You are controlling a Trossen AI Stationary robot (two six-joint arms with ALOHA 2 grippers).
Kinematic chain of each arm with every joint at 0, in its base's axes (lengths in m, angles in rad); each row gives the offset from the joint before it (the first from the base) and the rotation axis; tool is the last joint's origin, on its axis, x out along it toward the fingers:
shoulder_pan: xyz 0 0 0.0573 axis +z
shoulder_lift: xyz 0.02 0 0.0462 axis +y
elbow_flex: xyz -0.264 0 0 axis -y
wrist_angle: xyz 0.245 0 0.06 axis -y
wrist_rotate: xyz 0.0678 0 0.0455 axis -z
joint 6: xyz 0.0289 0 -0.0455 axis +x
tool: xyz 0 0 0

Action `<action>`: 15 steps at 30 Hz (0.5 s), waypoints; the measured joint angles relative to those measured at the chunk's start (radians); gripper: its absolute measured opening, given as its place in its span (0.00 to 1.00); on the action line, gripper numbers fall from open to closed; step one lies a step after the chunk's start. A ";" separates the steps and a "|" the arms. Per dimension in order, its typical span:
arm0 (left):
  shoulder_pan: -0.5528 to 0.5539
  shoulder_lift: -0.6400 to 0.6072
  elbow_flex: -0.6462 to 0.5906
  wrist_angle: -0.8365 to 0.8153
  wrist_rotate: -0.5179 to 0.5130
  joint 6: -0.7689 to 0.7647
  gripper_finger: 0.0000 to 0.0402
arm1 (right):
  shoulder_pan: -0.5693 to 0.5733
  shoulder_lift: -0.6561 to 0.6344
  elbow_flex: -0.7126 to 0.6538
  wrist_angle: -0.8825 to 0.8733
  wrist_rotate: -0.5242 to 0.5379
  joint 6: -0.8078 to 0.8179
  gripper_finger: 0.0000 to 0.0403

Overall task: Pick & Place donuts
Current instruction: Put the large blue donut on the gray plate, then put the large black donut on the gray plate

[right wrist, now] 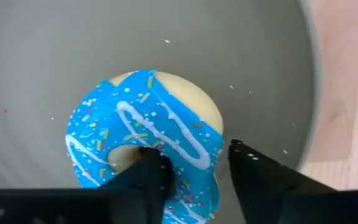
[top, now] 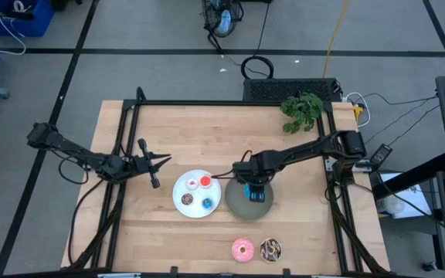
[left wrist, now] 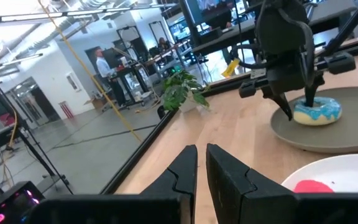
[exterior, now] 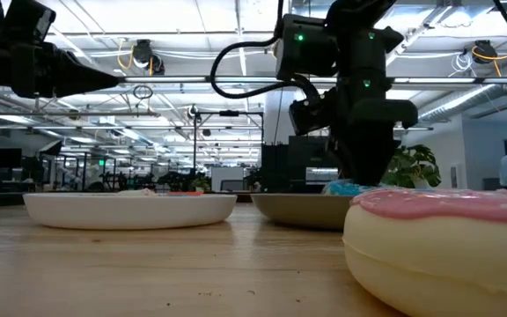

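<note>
The blue sprinkled donut (right wrist: 145,134) lies flat on the round grey plate (top: 238,205). My right gripper (right wrist: 197,168) comes down on it, open, with one finger in the donut's hole and the other outside the ring. The white plate (top: 197,212) holds four tiny donuts: red (top: 205,181), white-pink (top: 192,183), dark brown (top: 187,199) and blue (top: 208,203). The pink donut (top: 242,249) and the chocolate sprinkled donut (top: 270,249) lie on the table near its near edge. My left gripper (top: 159,161) is slightly open and hovers left of the white plate. My right gripper points down from above and straddles the blue donut's ring wall (right wrist: 194,146). One finger (right wrist: 151,171) stands in the hole. The other finger (right wrist: 253,171) is outside, with a thin strip of plate showing between it and the donut. Whether the inner finger touches, I cannot tell.
A green plant (top: 301,110) sits at the table's far right corner. Black frame rails (top: 130,116) run along the left, right and far edges. Bare wood lies between the plates and the far edge. In the low view the pink donut (exterior: 447,246) fills the near right.
</note>
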 joint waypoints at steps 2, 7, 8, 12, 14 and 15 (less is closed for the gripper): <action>0.000 0.000 0.000 0.000 0.000 0.005 0.10 | -0.002 -0.005 0.000 -0.007 0.001 0.020 0.42; 0.000 0.000 0.000 0.001 0.000 0.027 0.10 | -0.003 -0.030 0.000 -0.009 0.002 0.025 0.52; 0.000 0.000 0.000 0.001 0.000 0.028 0.10 | -0.003 -0.036 0.000 -0.009 0.002 0.025 0.53; 0.000 0.000 0.000 0.001 0.005 0.029 0.10 | -0.003 -0.063 0.000 -0.016 0.000 0.036 0.57; 0.000 0.000 0.000 0.001 0.005 0.030 0.10 | -0.003 -0.079 0.000 -0.014 -0.002 0.063 0.59; 0.000 0.000 0.000 0.001 0.005 0.030 0.10 | -0.003 -0.088 0.000 -0.011 -0.002 0.072 0.59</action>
